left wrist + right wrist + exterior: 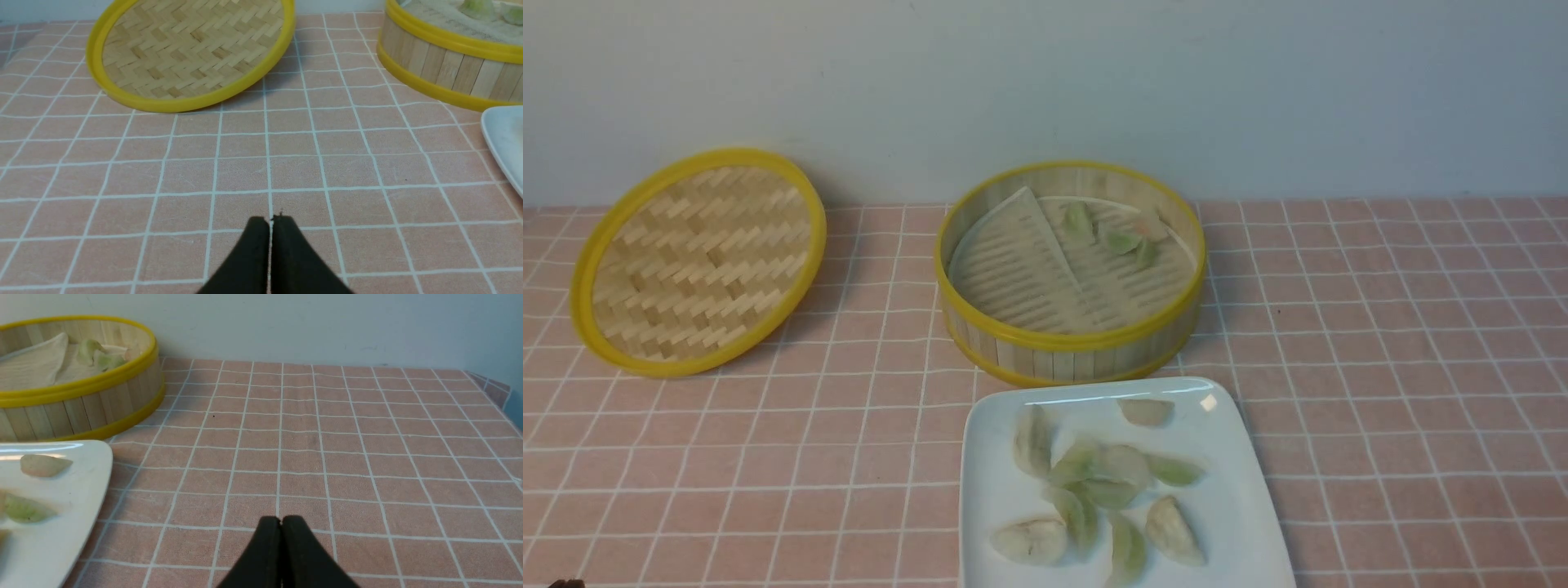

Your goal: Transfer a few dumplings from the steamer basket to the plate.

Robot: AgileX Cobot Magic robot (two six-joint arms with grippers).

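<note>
On the pink checked tablecloth [1380, 343] the steamer basket [1070, 347] stands near the wall, the plate [1241, 498] just in front of it. The woven lid [698, 261] lies tilted, well to the left. Most dumplings [1107, 478] sit on the plate in a loose overlapping cluster, long axes pointing every way; a few remain at the basket's far side. The left gripper [270, 222] and right gripper [281, 520] hover over bare cloth, tips pressed together, empty. My worry — the liner is folded up, so a grab there might snag it or squash a soft dumpling.
</note>
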